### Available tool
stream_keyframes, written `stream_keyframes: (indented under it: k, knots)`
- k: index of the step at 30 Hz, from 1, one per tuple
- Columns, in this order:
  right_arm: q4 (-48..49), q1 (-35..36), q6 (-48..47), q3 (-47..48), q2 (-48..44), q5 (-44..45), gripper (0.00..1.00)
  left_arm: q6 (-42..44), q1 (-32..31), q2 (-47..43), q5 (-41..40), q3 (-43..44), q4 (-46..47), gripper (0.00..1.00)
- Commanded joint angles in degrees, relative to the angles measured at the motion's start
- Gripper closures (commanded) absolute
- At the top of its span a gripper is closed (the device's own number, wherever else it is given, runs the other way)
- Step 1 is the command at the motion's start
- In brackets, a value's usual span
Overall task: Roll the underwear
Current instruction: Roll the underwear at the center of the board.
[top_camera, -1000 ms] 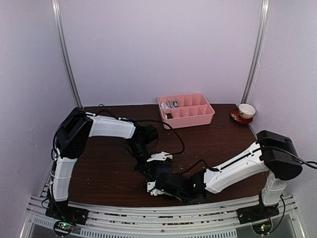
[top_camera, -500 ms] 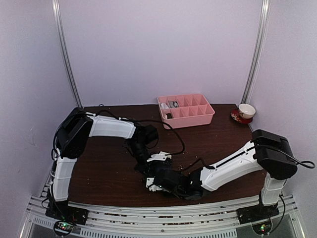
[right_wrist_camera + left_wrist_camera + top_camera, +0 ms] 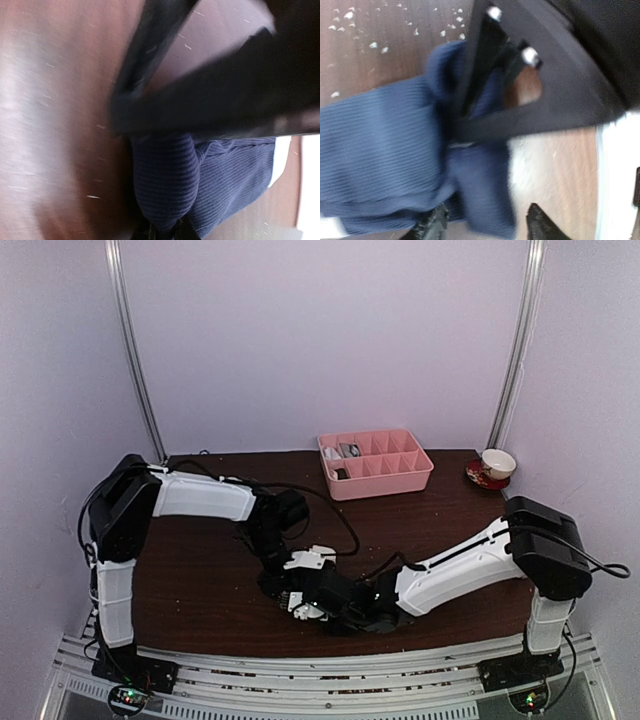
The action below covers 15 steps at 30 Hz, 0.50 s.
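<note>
The navy underwear (image 3: 385, 150) lies bunched on the brown table, ribbed, with one fold (image 3: 485, 190) hanging towards the camera. In the left wrist view my left gripper (image 3: 485, 227) is open, its fingertips (image 3: 432, 225) standing either side of that fold without squeezing it. My right gripper (image 3: 161, 234) is shut on a rolled navy fold (image 3: 165, 185), and a strip of white waistband (image 3: 282, 157) shows beside it. From above, both grippers meet near the table's front middle, left gripper (image 3: 278, 580) and right gripper (image 3: 300, 605), and they hide most of the cloth.
A pink compartment tray (image 3: 385, 480) stands at the back centre with something small and grey-white in one cell. A cup on a red saucer (image 3: 497, 462) sits at the back right. Pale crumbs (image 3: 360, 20) dot the table. Black cables trail from the arms.
My left gripper has opened and let go of the cloth. My right gripper has shut on a navy fold. Both arms have shifted a little to the left.
</note>
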Motion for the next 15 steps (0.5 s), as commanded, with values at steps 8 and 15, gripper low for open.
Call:
stream_keyframes:
  k: [8, 15]
  knots:
    - [-15.76, -2.67, 8.39, 6.17, 3.57, -18.03, 1.0, 2.84, 6.32, -22.89, -3.09, -20.02, 21.82, 0.23]
    - [-21.8, -4.89, 11.13, 12.68, 6.21, -27.14, 0.99, 9.02, 13.43, -35.94, -0.18, -36.52, 38.65, 0.23]
